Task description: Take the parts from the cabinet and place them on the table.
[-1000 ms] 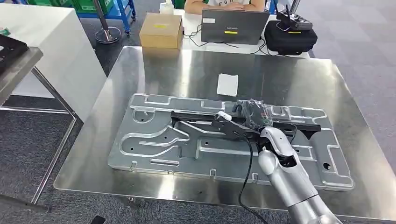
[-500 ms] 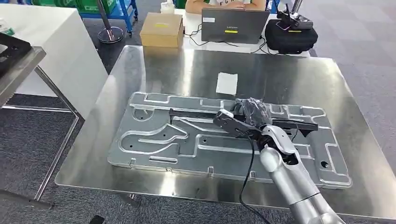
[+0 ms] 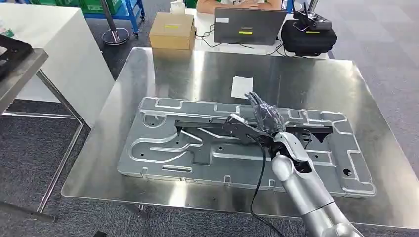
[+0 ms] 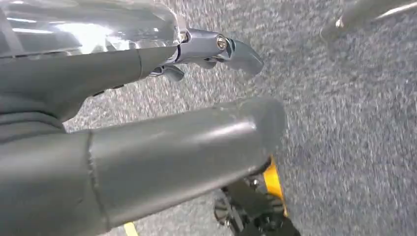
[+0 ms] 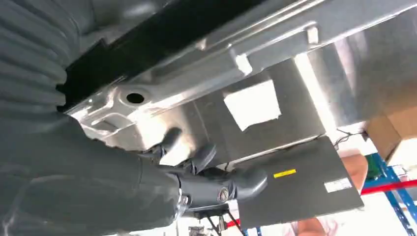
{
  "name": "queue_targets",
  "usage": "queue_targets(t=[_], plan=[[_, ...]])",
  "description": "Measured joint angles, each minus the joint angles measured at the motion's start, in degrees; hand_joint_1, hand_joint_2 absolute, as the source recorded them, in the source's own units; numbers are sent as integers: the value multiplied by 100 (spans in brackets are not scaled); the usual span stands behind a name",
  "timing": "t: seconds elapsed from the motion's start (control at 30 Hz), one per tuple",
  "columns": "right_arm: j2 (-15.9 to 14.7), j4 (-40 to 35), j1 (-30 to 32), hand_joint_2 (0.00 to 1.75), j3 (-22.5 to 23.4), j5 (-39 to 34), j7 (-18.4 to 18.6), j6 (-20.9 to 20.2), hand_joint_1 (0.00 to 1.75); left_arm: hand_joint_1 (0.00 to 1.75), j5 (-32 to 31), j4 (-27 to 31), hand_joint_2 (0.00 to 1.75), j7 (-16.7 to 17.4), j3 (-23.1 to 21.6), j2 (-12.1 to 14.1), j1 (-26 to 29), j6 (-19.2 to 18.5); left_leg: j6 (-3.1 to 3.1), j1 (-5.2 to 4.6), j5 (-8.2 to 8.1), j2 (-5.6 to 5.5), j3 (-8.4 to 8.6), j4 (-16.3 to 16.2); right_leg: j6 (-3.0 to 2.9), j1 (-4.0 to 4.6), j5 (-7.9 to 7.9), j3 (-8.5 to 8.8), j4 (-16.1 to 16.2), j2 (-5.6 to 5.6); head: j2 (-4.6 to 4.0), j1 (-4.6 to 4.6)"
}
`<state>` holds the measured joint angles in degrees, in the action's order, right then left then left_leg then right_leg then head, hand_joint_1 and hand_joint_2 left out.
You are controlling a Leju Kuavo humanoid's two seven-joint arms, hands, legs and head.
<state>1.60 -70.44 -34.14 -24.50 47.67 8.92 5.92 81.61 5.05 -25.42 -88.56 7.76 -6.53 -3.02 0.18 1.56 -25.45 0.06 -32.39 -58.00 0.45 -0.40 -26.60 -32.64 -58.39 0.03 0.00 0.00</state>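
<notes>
A long black bar (image 3: 200,124) lies across a large grey stamped metal panel (image 3: 163,148) on the steel table (image 3: 197,74). My right hand (image 3: 263,115) is over the middle of the bar, its fingers stretched out and apart toward the table's far side, with nothing in them. The right wrist view shows the same dark fingers (image 5: 231,184) spread in the air beyond the black bar (image 5: 162,34) and the panel's edge (image 5: 275,44). My left hand (image 4: 162,98) hangs over grey carpet, with thumb and fingers apart and nothing between them.
A white paper (image 3: 241,87) lies on the table beyond the panel. Behind the table are a cardboard box (image 3: 171,30), a laptop (image 3: 248,26), a black bag (image 3: 310,37) and a seated person (image 3: 232,4). A metal shelf (image 3: 20,61) stands at the left.
My right hand's fingers were curled around the black bar and have now straightened off it. The bar stays lying on the panel. The view has shifted slightly.
</notes>
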Motion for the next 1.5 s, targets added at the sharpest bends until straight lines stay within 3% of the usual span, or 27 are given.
queue_targets(t=[0.03,0.1,0.13,0.17,0.23,0.3,0.33,0.43,0.47,0.5,0.53,0.63,0.67,0.7,0.73,0.8,0.83,0.87,1.0,1.07,1.13,1.17,1.2,1.23,1.3,1.47,1.5], plan=[[-2,19,-3,175,0,-2,2,-2,0,0,2,-2,0,2,0,2,0,0,23,-2,14,0,-12,8,26,-4,-168,-97,-205,-5,-2,20],[-2,52,26,175,0,4,9,2,0,0,13,-7,0,4,0,2,1,0,56,-9,32,6,-68,3,65,-20,-618,-514,-1028,-1,0,26],[-2,59,31,175,0,4,9,15,0,0,17,-7,0,11,0,2,16,0,57,-15,34,9,-87,0,76,-24,-779,-734,-1455,-3,-2,28],[-2,70,37,175,0,4,9,17,0,0,18,-9,0,20,0,4,28,0,56,-17,34,11,-93,-3,75,-27,-809,-863,-1698,-3,0,26],[0,81,44,175,0,9,13,17,0,0,22,-11,0,24,0,4,27,0,53,-17,32,8,-80,-5,46,-30,-470,-693,-1328,-3,0,28],[2,83,36,175,0,11,24,20,0,0,37,-11,0,28,0,2,18,0,36,-21,35,4,-64,-2,-35,-20,-13,-179,-336,5,0,31],[2,81,18,175,0,11,24,22,0,0,37,-9,0,28,0,-2,15,0,12,-20,43,2,-65,-8,-86,15,-3,-24,47,17,0,31],[24,87,18,175,-4,17,26,28,0,0,55,-11,0,37,0,-4,22,-4,-107,-17,56,-18,-76,22,-106,62,22,-37,50,-14,-2,13],[30,85,16,175,-4,17,26,28,0,0,57,-11,0,37,0,-4,24,-4,-150,-18,75,-19,-62,52,-145,66,45,-32,79,-13,0,31],[39,85,15,175,-4,17,28,28,0,0,57,-11,0,37,0,4,22,-4,-178,-23,63,-22,-91,21,-191,-22,131,14,193,-23,0,15],[70,90,17,175,-7,20,31,31,0,0,61,-11,0,37,0,9,28,-11,-186,-19,-62,-18,-147,-134,-223,-7,150,37,228,-56,0,11],[83,114,38,175,-7,22,35,35,0,0,103,-11,0,48,0,20,48,-13,-227,-8,-726,-20,-703,-1366,-267,19,164,4,219,-66,0,-22],[87,122,53,175,-7,22,39,35,0,0,103,-11,0,50,0,20,56,-15,-245,-8,-802,-18,-835,-1665,-267,23,164,-6,206,-65,0,-24],[87,127,61,175,-7,22,39,35,0,0,105,-11,0,52,0,20,67,-22,-256,-7,-746,-18,-847,-1700,-266,23,163,-16,186,-62,0,-20],[87,131,62,175,-7,22,39,35,0,0,107,-11,0,52,0,20,75,-28,-266,-3,-557,-16,-711,-1433,-258,18,157,-30,159,-57,0,-24],[87,133,65,175,-7,22,46,33,0,0,116,-11,0,52,0,33,73,-28,-278,27,-104,2,-151,-380,-213,4,127,-64,72,-41,0,-24],[87,136,65,175,-7,22,50,33,0,0,116,-11,0,52,0,35,65,-28,-262,35,-116,33,-2,-62,-174,13,102,-88,4,-34,0,-29],[87,140,67,175,-7,22,61,33,0,0,116,-11,0,52,0,35,64,-28,-226,-19,-125,-2,-35,-76,-136,42,75,-104,-20,-9,0,-26],[85,151,95,175,-7,22,57,31,0,0,120,-13,0,52,0,35,66,-28,-21,-12,-26,-23,-67,-60,-8,21,101,-146,-21,-14,0,-4],[87,144,109,175,-7,20,50,22,0,0,122,-17,0,48,0,35,73,-28,35,-1,7,-22,-89,-55,43,1,-218,-325,-427,-8,0,26],[87,142,140,175,-7,11,37,-11,0,0,157,-17,0,46,0,35,75,-61,47,-9,11,-24,-116,-56,78,-8,-643,-752,-1297,-8,0,24],[87,138,181,175,-7,0,30,-28,0,0,184,-17,0,39,0,35,86,-111,48,-13,10,-27,-123,-58,86,-11,-760,-958,-1692,-8,0,26],[87,127,222,175,-11,-2,26,-37,0,0,205,-17,0,28,0,35,98,-142,48,-14,8,-31,-123,-58,84,-15,-728,-1029,-1799,-8,0,24],[87,111,248,175,-18,-4,15,-46,0,0,223,-17,0,13,2,35,108,-168,40,-14,3,-40,-117,-59,71,-16,-570,-977,-1645,-8,0,26],[87,63,251,175,-48,-9,-9,-57,0,0,223,-17,0,0,2,35,113,-188,19,-17,-11,-50,-89,-59,4,-10,-23,-507,-662,-5,0,28],[87,55,249,175,-52,-7,-9,-57,0,0,225,-17,0,0,2,35,112,-190,15,-17,-14,-50,-84,-59,-7,-8,34,-442,-530,-4,0,28],[87,31,244,175,-61,-7,-11,-57,0,0,225,-17,0,-2,2,31,112,-201,6,-9,-19,-50,-80,-58,-60,14,161,-242,-133,8,-2,28]])
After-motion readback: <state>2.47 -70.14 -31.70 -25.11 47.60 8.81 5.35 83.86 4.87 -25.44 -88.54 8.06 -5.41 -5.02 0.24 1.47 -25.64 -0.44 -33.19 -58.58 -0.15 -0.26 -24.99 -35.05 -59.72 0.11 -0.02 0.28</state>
